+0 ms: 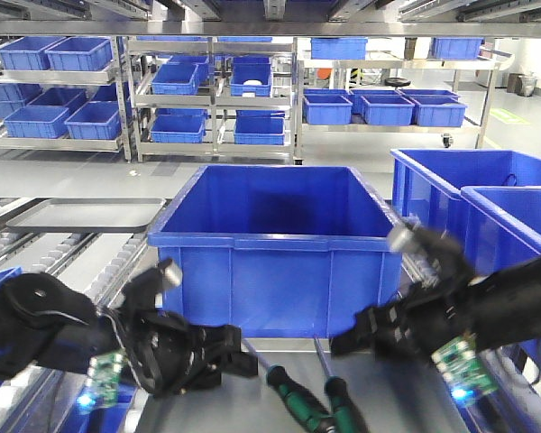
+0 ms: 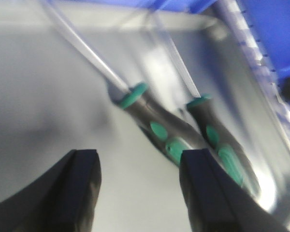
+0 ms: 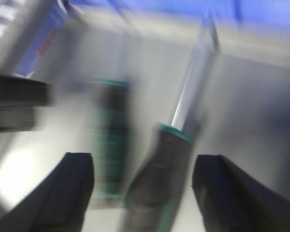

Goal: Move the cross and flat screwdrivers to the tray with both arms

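Near tray (image 2: pixel 261 111) rim: two screwdrivers (image 1: pixel 293 392), grippers apparently open, flanking w/ room.

Grey tray (image 2: pixel 48 96) bears two screwdrivers (image 2: pixel 157 128) (side by side); handles nearest.

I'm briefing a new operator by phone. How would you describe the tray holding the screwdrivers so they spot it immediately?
Find the big blue bin at centre. Directly in front of it, between the two black grippers, lies a shallow grey metal tray with two green-and-black screwdrivers in it. Unlike the surrounding blue bins, it is low-rimmed and shiny.

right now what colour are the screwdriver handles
Black with green patches and collars on both screwdrivers, clearest in the left wrist view.
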Available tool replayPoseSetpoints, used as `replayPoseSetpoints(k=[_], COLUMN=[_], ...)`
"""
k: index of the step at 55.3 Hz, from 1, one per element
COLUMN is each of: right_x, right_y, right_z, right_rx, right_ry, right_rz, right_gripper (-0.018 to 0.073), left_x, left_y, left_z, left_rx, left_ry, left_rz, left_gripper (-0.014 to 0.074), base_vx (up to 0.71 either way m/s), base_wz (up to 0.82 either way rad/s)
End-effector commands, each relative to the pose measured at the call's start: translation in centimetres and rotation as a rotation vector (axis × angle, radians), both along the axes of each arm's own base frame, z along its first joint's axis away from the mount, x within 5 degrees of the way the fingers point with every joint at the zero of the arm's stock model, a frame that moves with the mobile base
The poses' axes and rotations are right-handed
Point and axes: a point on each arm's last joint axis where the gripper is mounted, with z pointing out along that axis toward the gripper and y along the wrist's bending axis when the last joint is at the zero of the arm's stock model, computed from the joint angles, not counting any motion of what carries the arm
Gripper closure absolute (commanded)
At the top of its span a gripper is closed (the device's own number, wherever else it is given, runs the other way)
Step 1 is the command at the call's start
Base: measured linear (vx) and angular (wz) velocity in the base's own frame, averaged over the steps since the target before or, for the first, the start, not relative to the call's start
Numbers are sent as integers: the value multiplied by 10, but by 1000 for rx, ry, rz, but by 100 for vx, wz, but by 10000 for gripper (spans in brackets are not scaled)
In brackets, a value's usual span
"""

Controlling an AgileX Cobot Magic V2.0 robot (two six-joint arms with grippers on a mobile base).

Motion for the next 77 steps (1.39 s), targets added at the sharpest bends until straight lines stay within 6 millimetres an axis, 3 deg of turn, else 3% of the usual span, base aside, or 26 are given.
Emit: replayPoseSetpoints(k=[1, 10, 14, 21, 32, 61, 68, 77], right_x=[-22, -55, -68, -81, -84, -85, -85, -86], right_y=[-4, -16, -22, -29, -28, -27, -27, -27], right_z=[55, 101, 109, 101, 77, 75, 75, 75], right_rx=[49, 52, 34, -2, -25, -28, -29, -29], right_ry=[-217, -436, -482, -487, -396, -370, -370, -368], right_rz=[-30, -112, -145, -201, -172, -151, -151, -150], right_gripper=[35, 35, 35, 36, 36, 36, 36, 36], left_x=[-13, -43, -58, -84, -108, -114, -135, -178], left_y=[6, 25, 36, 50, 59, 64, 83, 118], left_z=[57, 112, 134, 161, 177, 178, 158, 105], left_rx=[-54, -23, -1, 39, 51, 103, 171, 177], left_ry=[-224, -503, -614, -752, -813, -852, -869, -926], left_rz=[-1, 14, 45, 48, 17, 16, 119, 326], left_gripper=[118, 125, 125, 125, 125, 129, 201, 377], base_vx=[0, 0, 0, 0, 0, 0, 0, 0], base_wz=[0, 0, 0, 0, 0, 0, 0, 0])
